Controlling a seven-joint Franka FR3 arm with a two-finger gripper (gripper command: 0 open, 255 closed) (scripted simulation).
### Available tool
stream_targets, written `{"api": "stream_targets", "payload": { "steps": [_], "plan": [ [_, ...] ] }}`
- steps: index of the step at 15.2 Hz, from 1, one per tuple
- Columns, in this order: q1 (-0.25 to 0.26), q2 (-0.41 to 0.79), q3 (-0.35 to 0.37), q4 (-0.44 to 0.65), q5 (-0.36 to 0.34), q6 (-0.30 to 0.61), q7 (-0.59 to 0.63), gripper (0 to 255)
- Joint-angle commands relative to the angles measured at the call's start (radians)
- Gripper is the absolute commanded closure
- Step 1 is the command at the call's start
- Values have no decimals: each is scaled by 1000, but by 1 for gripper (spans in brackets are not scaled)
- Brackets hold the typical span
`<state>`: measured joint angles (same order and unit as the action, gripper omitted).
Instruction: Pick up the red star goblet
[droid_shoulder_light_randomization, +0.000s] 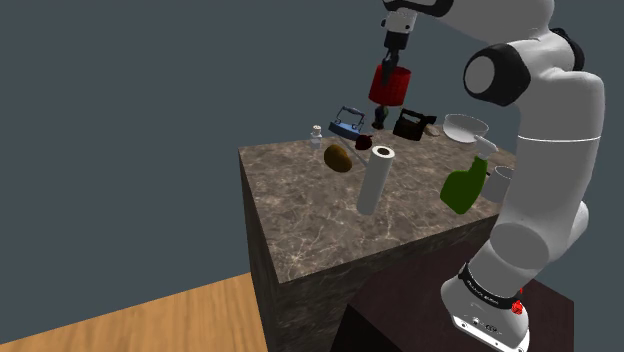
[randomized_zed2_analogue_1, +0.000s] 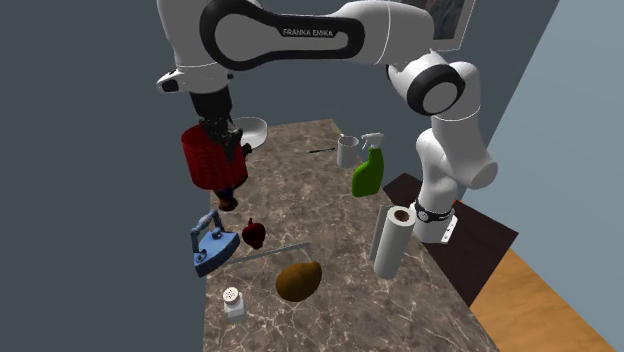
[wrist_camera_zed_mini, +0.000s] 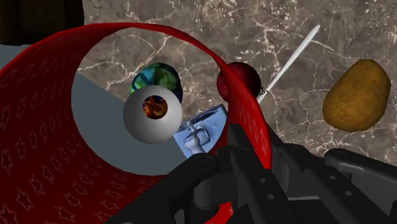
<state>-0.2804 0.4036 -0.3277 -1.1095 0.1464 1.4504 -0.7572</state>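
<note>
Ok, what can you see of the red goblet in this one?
The red goblet has a wide open cup patterned with faint stars, a red inside, and a short dark stem below. It hangs slightly tilted, well above the marble-look table, touching nothing but the gripper, whose black fingers pinch its rim wall.

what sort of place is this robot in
Probably a room in a house: a brown marble-patterned counter on a wooden floor, holding household things like a blue clothes iron and a green spray bottle.
</note>
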Motion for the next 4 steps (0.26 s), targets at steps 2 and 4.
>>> {"api": "stream_targets", "payload": {
  "steps": [2,4],
  "plan": [
    [-14,26,0,86,9,-59,-1,255],
    [-15,27,0,90,9,-62,-1,255]
  ]
}}
